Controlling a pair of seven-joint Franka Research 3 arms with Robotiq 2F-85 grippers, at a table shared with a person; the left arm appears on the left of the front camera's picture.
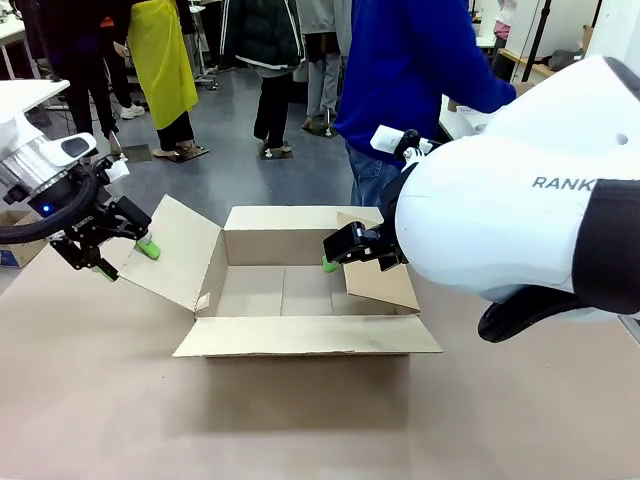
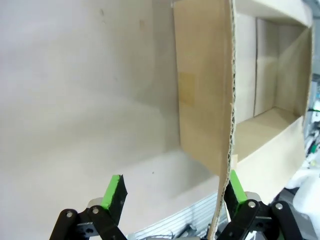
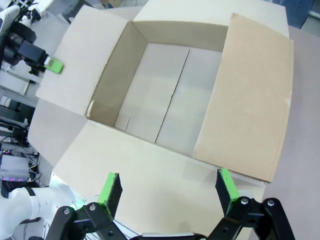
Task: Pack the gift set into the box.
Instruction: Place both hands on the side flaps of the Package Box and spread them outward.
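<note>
The box (image 1: 285, 290) stands open in the middle of the table with three flaps spread and the right flap leaning inward over the opening. It is a wide, shallow brown carton, and its inside (image 3: 160, 100) holds nothing. My left gripper (image 1: 127, 260) is open at the outer edge of the left flap (image 1: 175, 250). In the left wrist view the flap's corrugated edge (image 2: 227, 125) runs between the fingers, close to the right pad (image 2: 236, 187). My right gripper (image 1: 335, 255) hangs open over the box beside the right flap (image 1: 385, 280). From the right wrist, the right gripper (image 3: 168, 190) looks down into the carton. The gift set is out of view.
A person in a blue top (image 1: 420, 60) stands right behind the box at the far edge. The right arm's bulky white link (image 1: 520, 200) covers the table's right side. Bare tabletop (image 1: 200, 420) lies in front of the box. Other people stand farther back.
</note>
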